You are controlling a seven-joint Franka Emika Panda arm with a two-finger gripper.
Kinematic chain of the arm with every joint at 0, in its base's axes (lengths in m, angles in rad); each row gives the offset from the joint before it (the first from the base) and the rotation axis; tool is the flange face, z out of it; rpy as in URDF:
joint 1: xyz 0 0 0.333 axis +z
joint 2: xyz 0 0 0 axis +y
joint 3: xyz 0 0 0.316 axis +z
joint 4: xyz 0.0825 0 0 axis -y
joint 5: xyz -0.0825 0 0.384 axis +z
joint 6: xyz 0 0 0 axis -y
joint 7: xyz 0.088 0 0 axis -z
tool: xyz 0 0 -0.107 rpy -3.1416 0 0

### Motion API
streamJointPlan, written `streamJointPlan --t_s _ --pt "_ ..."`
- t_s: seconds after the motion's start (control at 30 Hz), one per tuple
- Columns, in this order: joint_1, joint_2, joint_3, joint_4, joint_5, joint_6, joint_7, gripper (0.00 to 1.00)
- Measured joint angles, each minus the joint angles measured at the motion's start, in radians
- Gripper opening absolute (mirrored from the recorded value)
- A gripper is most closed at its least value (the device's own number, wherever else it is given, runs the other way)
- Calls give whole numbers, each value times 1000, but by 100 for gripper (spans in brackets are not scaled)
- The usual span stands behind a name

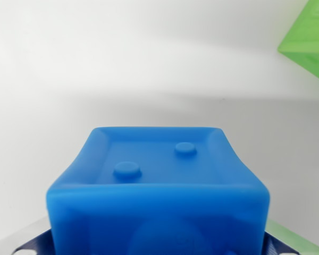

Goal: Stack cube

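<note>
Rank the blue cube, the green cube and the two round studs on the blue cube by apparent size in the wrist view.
1. Blue cube, largest, though nearest the camera.
2. Green cube, cropped at the upper right corner, so its true size is unsure.
3. Nearer stud and farther stud: nearly alike, not ranked.

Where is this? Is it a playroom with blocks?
Hard to say. It looks more like a plain test table than a playroom: a bare white surface, a blue cube with two round studs close to the camera, and a green cube at the top right.
</note>
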State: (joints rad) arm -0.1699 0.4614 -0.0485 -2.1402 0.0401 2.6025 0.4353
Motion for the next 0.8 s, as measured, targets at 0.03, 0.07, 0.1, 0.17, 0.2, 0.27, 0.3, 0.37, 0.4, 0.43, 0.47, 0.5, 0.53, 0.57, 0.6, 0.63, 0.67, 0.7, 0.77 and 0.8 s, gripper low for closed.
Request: streamJointPlan --t_s 0.03,0.07,0.1,0.17,0.2,0.27,0.3,0.37,0.4,0.43,0.47,0.5,0.53,0.57,0.6,0.63,0.67,0.7,0.77,0.8 --pt "0 0 -2 4 0 -5 4 0" --pt "0 0 -3 9 0 -9 8 0" --pt "0 0 -4 11 0 -11 10 0" --pt "0 0 -6 20 1 -20 18 0" --pt "0 0 -8 25 2 -24 22 0" --pt "-1 0 -11 34 3 -34 30 0" --pt "-1 0 -12 38 4 -38 34 0" --pt "-1 0 -15 48 6 -48 42 0" --pt "-1 0 -15 50 6 -51 43 0" --pt "-1 0 -17 55 7 -55 48 0" --pt "-2 0 -19 59 8 -60 52 0" --pt "-2 0 -20 64 8 -65 56 0" --pt "-2 0 -21 69 9 -70 60 0" --pt "-2 0 -22 72 9 -73 62 0" --pt "-3 0 -23 76 9 -77 67 0" --pt "-3 0 -25 81 10 -82 71 0" --pt "-4 0 -26 86 10 -87 75 0" --pt "-4 0 -27 91 11 -92 79 0" --pt "-5 0 -29 101 12 -101 88 0" --pt "-5 0 -31 105 12 -106 92 0"
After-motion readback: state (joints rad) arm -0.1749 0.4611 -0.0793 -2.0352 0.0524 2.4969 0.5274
